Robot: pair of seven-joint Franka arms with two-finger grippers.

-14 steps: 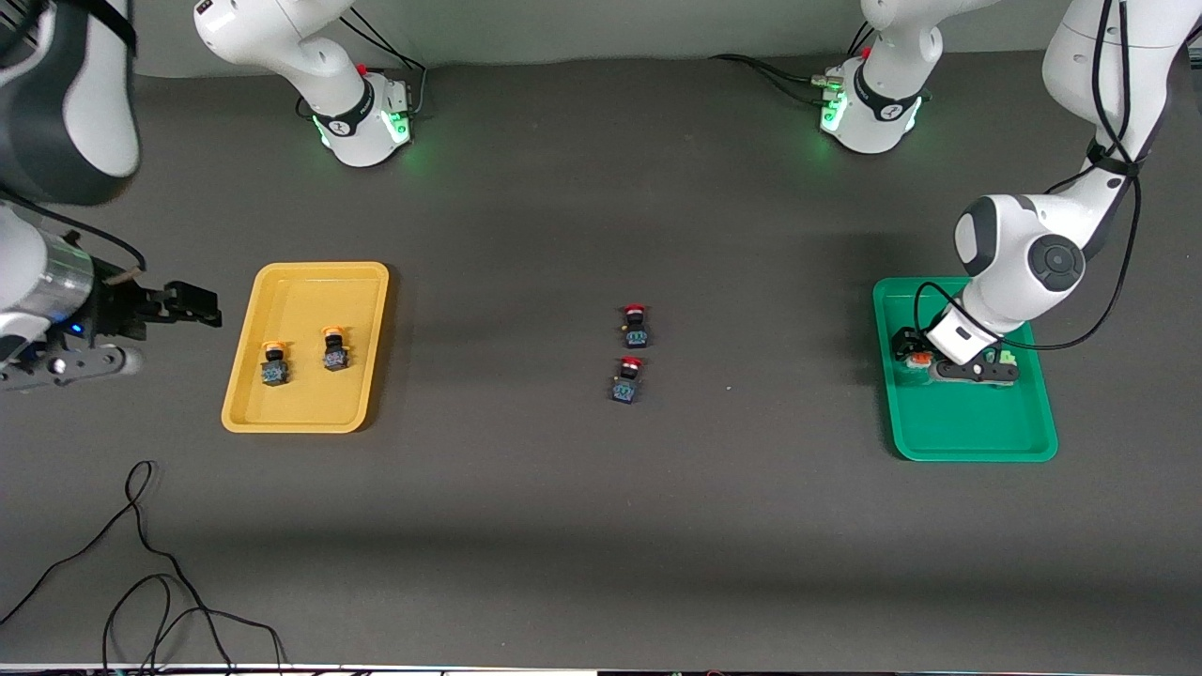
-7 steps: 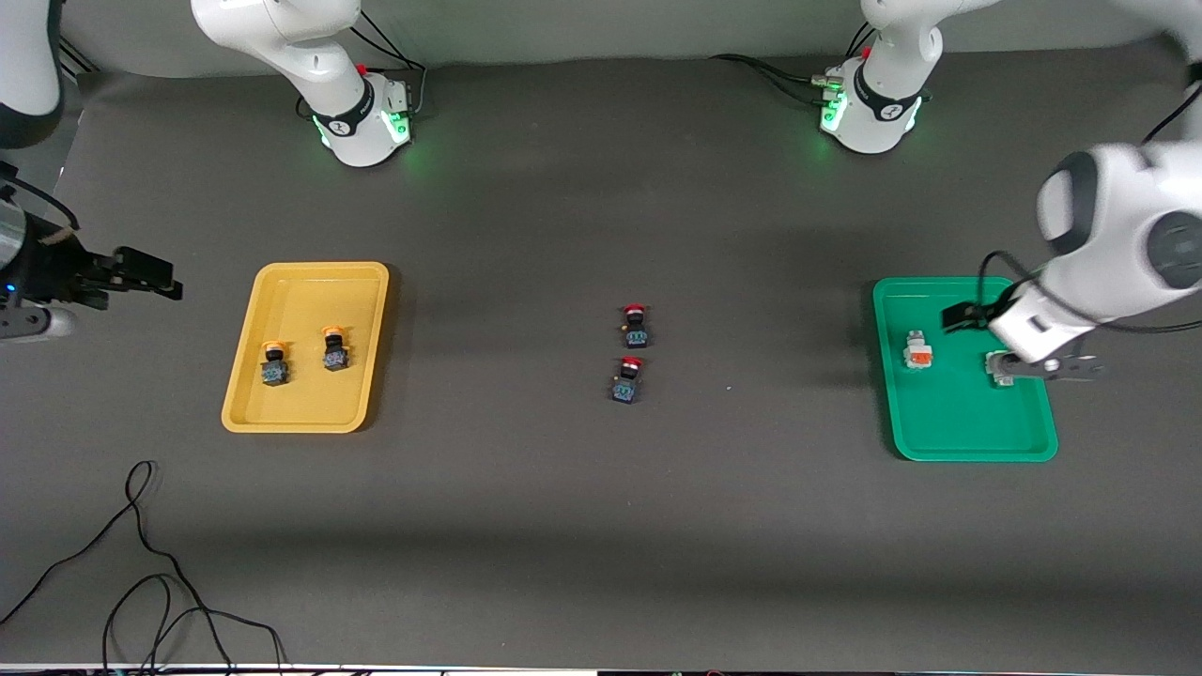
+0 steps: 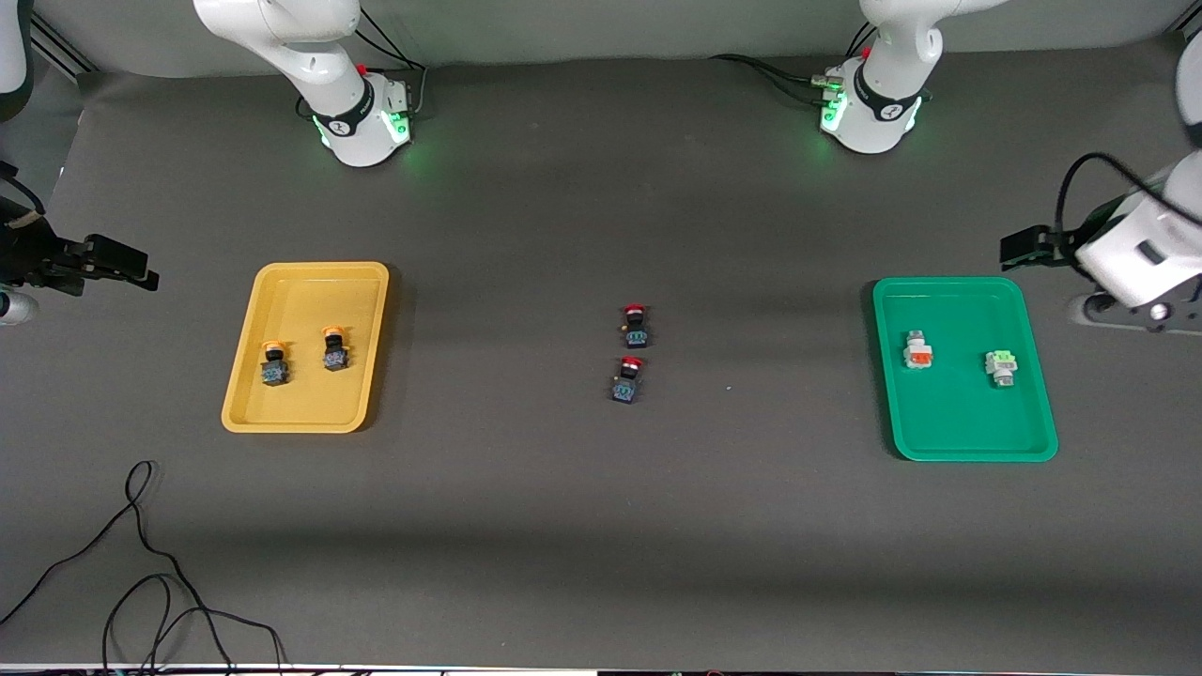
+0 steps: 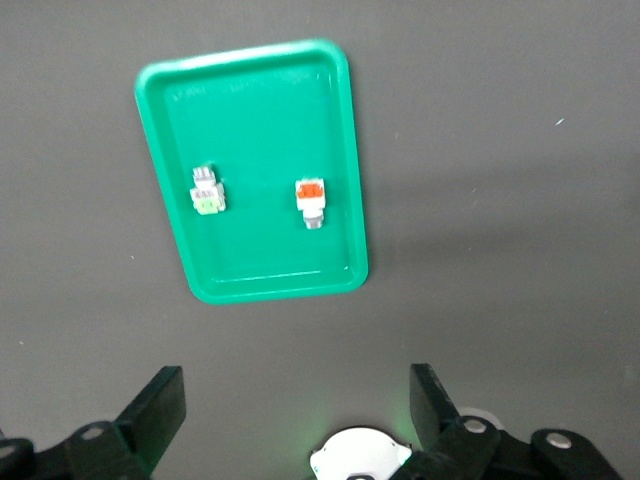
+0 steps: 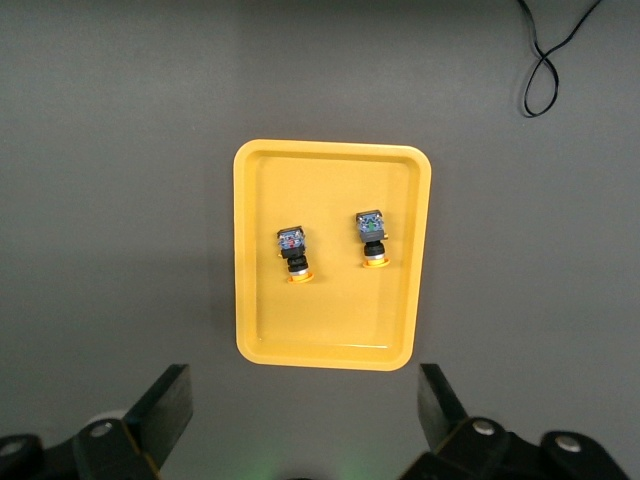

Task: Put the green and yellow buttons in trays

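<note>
Both my grippers, left gripper and right gripper, hang wide and empty off the trays' outer ends, all four buttons already lying in the green tray and yellow tray.

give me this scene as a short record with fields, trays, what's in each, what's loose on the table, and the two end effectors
yellow tray: two yellow-capped buttons, side by side
green tray: orange-block button, green-block button, apart
loose on table: two red-capped switches, mid-table between the trays
left end effector: open, holds nothing, raised off the green tray's end
right end effector: open, holds nothing, raised off the yellow tray's end
</note>
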